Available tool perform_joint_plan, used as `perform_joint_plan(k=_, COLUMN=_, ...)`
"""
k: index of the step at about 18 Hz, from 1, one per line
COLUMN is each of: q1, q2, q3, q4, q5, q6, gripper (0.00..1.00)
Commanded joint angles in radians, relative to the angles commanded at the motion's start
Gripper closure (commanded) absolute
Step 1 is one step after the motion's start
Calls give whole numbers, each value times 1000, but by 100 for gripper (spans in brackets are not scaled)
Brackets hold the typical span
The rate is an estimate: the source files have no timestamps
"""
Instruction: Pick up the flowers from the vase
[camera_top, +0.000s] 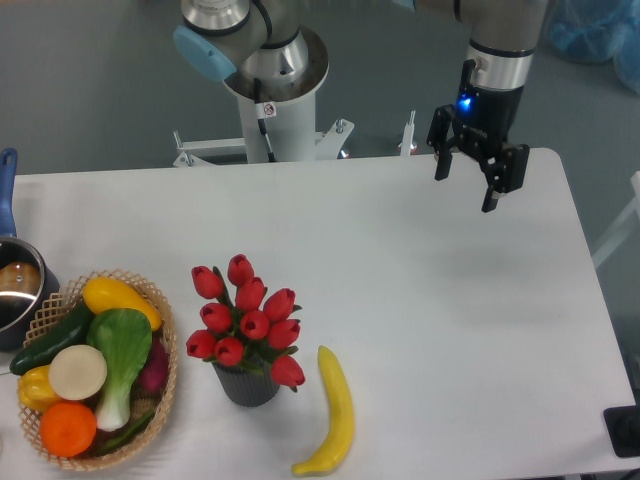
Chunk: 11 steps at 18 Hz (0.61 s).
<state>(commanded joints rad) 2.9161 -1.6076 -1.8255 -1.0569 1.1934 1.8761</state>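
Note:
The flowers (245, 320), a tight bunch of red tulip buds with green leaves, stand upright in the vase (246, 385), a small dark grey ribbed cup near the table's front, left of centre. My gripper (467, 192) hangs high over the far right part of the table, well away from the flowers. Its two black fingers are spread apart with nothing between them.
A yellow banana (334, 414) lies just right of the vase. A wicker basket (158, 432) of vegetables and fruit sits to the vase's left. A metal pot (18, 290) with a blue handle is at the left edge. The robot base (270, 90) stands behind the table.

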Motion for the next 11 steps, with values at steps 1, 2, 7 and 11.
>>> perform_joint_plan(k=1, q1=0, q2=0, q3=-3, q4=2, q5=-2, q6=0, gripper=0)
perform_joint_plan(k=2, q1=-2, q2=0, q3=-2, q4=0, q5=-5, q6=-2, gripper=0)
perform_joint_plan(k=7, q1=-5, q2=0, q3=-5, q4=2, q5=-6, q6=-2, gripper=0)
perform_joint_plan(k=11, q1=-2, q2=-2, q3=-31, q4=9, q5=-127, q6=-121, gripper=0)
